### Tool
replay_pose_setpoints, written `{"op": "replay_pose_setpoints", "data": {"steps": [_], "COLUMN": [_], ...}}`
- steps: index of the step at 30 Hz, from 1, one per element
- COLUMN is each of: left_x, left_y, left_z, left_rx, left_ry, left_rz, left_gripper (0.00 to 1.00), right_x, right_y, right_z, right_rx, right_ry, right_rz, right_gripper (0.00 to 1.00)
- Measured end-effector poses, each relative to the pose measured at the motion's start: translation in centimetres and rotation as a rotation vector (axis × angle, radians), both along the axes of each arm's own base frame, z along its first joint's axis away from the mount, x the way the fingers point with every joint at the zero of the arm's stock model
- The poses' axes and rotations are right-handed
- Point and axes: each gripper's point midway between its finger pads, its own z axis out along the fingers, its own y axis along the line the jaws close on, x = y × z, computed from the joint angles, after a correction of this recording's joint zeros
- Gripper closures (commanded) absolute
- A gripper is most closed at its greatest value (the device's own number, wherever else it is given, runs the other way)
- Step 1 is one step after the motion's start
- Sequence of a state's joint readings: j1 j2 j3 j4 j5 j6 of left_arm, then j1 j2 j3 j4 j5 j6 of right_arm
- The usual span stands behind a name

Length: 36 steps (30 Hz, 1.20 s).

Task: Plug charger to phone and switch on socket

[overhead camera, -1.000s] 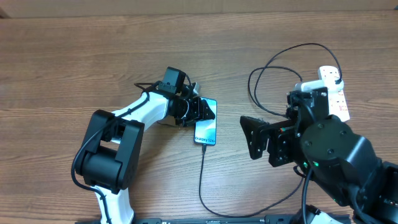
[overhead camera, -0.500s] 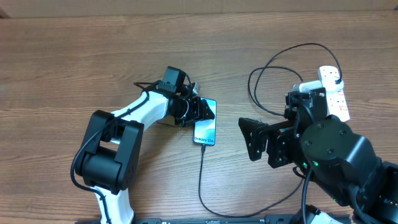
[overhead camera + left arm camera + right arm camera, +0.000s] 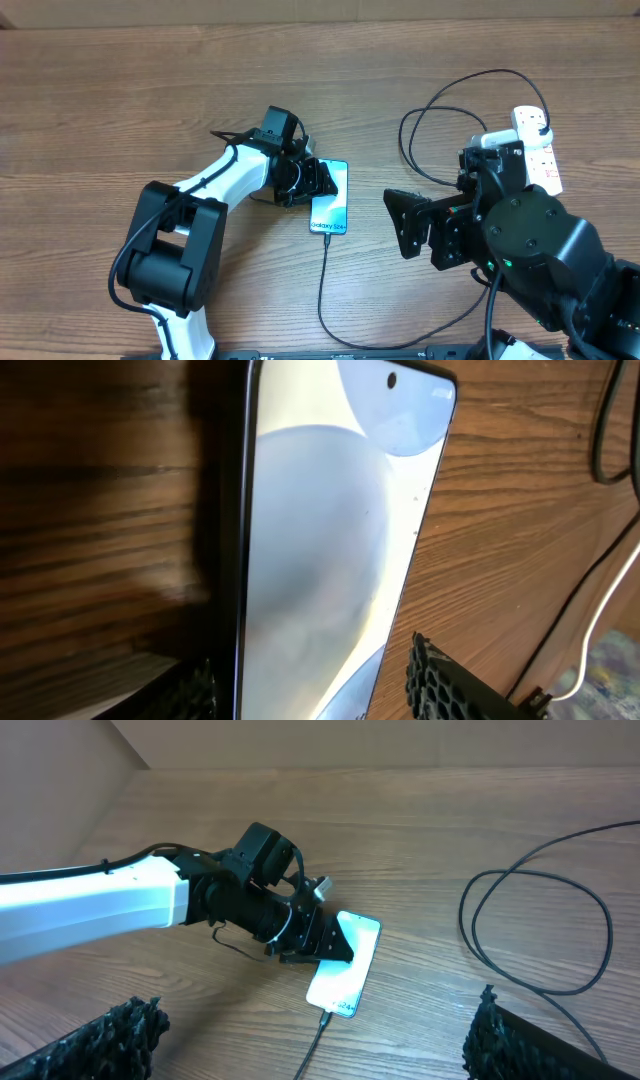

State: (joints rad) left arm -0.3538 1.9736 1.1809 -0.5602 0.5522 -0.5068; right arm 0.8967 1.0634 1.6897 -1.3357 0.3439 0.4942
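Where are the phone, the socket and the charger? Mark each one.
phone (image 3: 331, 212), overhead view, middle of its screen.
socket (image 3: 543, 158), overhead view, its white top face.
charger (image 3: 322, 282), overhead view, cable run below the phone.

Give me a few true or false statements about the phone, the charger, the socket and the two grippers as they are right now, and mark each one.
1. The charger cable meets the phone at its bottom edge. True.
2. The phone lies screen down. False: its lit screen faces up.
3. The right gripper grips the cable. False: it is open, empty and clear of the cable.
4. The left gripper is at the phone's top end. True.
5. The socket lies right beside the phone. False: it lies well to the right, beyond the right gripper.
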Motion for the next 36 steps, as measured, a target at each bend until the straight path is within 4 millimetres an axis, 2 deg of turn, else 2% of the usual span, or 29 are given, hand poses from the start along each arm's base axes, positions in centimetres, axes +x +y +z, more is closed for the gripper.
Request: {"op": "replay_pose_setpoints", "data": {"steps": [2, 4, 5, 6, 7, 10, 14, 16, 19, 22, 24, 27, 29, 31, 34, 36], "left_x": [0.0, 0.0, 0.0, 0.1, 0.2, 0.5, 0.5, 0.4, 0.1, 0.1, 1.3, 3.9, 5.4, 6.2, 4.9, 2.8], "left_y": [0.0, 0.0, 0.0, 0.0, -0.1, 0.0, 1.2, 2.4, 5.3, 7.9, 9.4, 10.1, 10.2, 10.5, 11.7, 13.0], "left_z": [0.0, 0.0, 0.1, 0.2, 0.4, 0.9, 0.9, 0.8, 0.8, 1.4, 3.0, 7.3, 12.0, 18.4, 27.6, 32.3], "left_rx": [0.002, 0.000, -0.001, 0.002, 0.000, 0.010, 0.065, 0.112, 0.226, 0.339, 0.411, 0.447, 0.432, 0.400, 0.367, 0.368], "left_ry": [-0.001, -0.003, -0.007, -0.013, -0.023, -0.038, -0.018, 0.012, 0.069, 0.096, 0.059, -0.096, -0.258, -0.452, -0.704, -0.824], "left_rz": [0.000, -0.003, -0.007, -0.010, -0.017, -0.017, -0.012, -0.006, -0.012, -0.019, -0.009, 0.020, 0.057, 0.110, 0.196, 0.253], "left_gripper": [0.37, 0.29, 0.20, 0.05, 0.00, 0.00, 0.00, 0.00, 0.00, 0.00, 0.00, 0.00, 0.00, 0.00, 0.00, 0.00], "right_x": [0.0, 0.0, 0.0, -0.1, -0.1, 0.1, 0.5, 0.6, 0.6, 0.5, 0.5, 0.5, 0.7, 0.8, 1.4, 1.9], "right_y": [0.0, 0.0, 0.0, -0.1, -0.2, -0.5, -1.0, -1.1, -1.6, -2.9, -4.1, -5.9, -6.9, -8.2, -10.4, -12.0], "right_z": [0.0, 0.0, -0.1, -0.2, -0.2, -0.1, 0.0, 0.0, -0.2, -1.0, -1.8, -2.4, -2.7, -3.1, -3.6, -3.9], "right_rx": [0.000, 0.000, -0.003, -0.008, -0.011, -0.019, -0.038, -0.040, -0.055, -0.083, -0.107, -0.122, -0.110, -0.112, -0.104, -0.099], "right_ry": [0.000, 0.001, 0.002, 0.005, 0.006, -0.004, -0.023, -0.028, -0.024, 0.005, 0.030, 0.051, 0.066, 0.086, 0.114, 0.137], "right_rz": [-0.001, 0.000, 0.000, -0.002, -0.004, -0.020, -0.044, -0.055, -0.072, -0.141, -0.212, -0.332, -0.409, -0.490, -0.624, -0.713], "right_gripper": [0.00, 0.00, 0.00, 0.00, 0.00, 0.02, 0.37, 0.59, 0.82, 0.89, 0.91, 0.96, 0.96, 0.96, 0.96, 0.96]}}
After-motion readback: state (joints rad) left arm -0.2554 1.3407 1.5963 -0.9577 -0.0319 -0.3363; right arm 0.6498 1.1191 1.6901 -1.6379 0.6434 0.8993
